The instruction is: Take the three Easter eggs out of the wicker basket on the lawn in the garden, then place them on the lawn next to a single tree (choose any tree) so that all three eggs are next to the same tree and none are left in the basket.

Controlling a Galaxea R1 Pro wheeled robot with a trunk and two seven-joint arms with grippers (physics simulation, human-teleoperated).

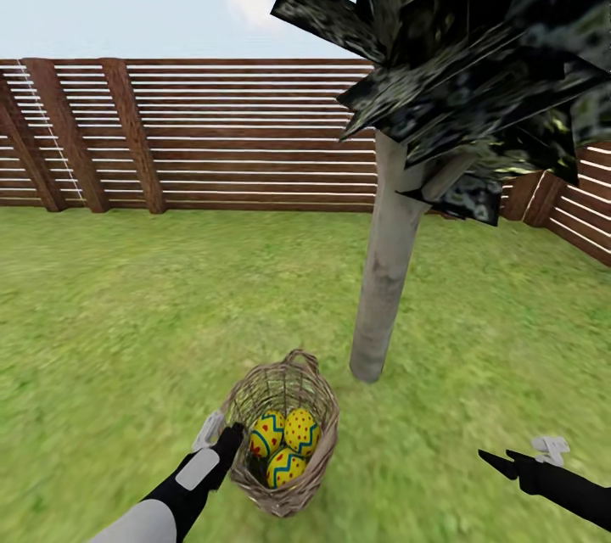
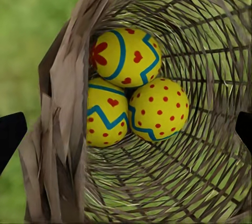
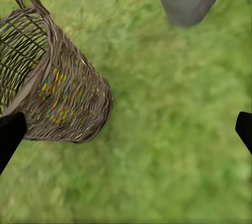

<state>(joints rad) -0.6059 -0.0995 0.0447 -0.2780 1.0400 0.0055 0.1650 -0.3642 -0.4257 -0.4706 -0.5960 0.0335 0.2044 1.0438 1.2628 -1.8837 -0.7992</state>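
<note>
The wicker basket [image 1: 288, 488] stands tilted on the lawn [image 1: 119, 331], just in front of the tree's pale trunk [image 1: 386, 271]. Three yellow Easter eggs with blue zigzags and red marks lie inside it: one [image 1: 267, 433], a second [image 1: 301, 430] and a third [image 1: 286, 467]. My left gripper [image 1: 222, 437] is open at the basket's left rim. In the left wrist view the rim wall [image 2: 63, 108] stands between its spread fingers, with the eggs [image 2: 126, 56] deeper inside. My right gripper [image 1: 501, 462] hangs open over grass to the right of the basket [image 3: 58, 93].
A brown slatted fence [image 1: 212, 136] closes the garden behind and to the right. Dark jagged foliage [image 1: 475, 59] hangs overhead at the upper right. Grass spreads wide to the left of the trunk and between the basket and my right gripper.
</note>
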